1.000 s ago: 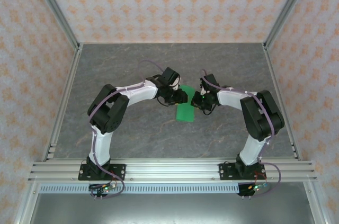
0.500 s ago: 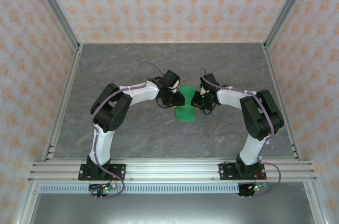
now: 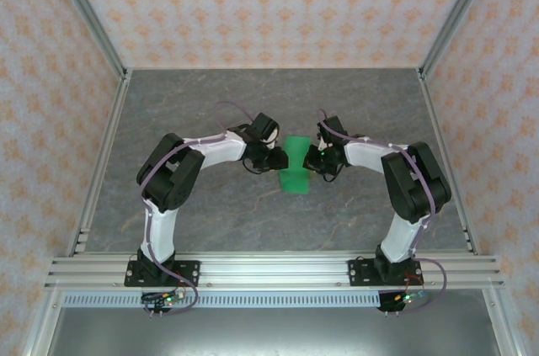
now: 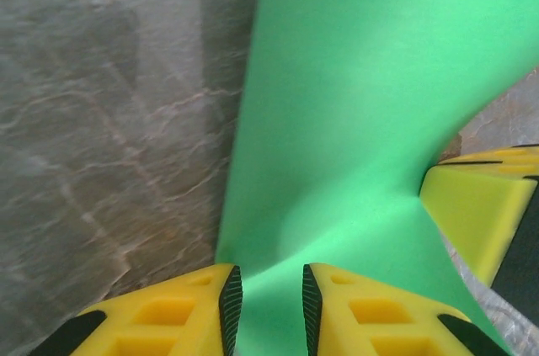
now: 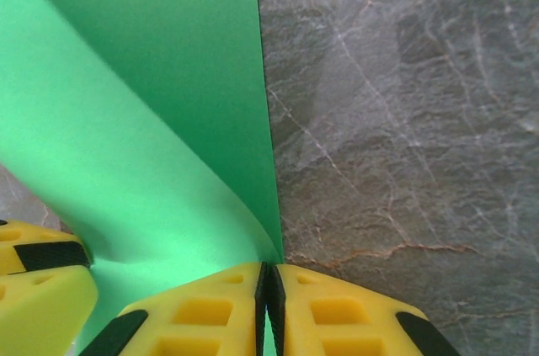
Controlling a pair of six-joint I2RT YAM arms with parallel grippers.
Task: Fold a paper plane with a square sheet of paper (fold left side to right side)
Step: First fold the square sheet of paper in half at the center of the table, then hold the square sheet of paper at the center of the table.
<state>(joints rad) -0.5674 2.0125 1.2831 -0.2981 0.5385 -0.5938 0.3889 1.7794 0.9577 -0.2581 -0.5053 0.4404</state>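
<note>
Where the two arms meet at the middle of the top view, the square sheet of paper sits between the left gripper and the right gripper. It is a bright green shape on the grey marbled surface. Each gripper reaches in at one side of it, but the fingers are too small here to tell how they stand.

In the left wrist view, the left gripper sits at the bottom edge, its yellow fingers a narrow gap apart with green showing in that gap. The sheet rises from there across the centre and upper right of the frame, bowed and lifted rather than flat. The surface lies on the left. At the right edge one of the right gripper's fingers touches the sheet's side.

In the right wrist view, the right gripper at the bottom centre has its fingers pressed together on the sheet's edge, a thin green sliver between the black pads. The sheet curls up and away over the left half, the surface takes the right half, and one of the left gripper's fingers shows at lower left.
</note>
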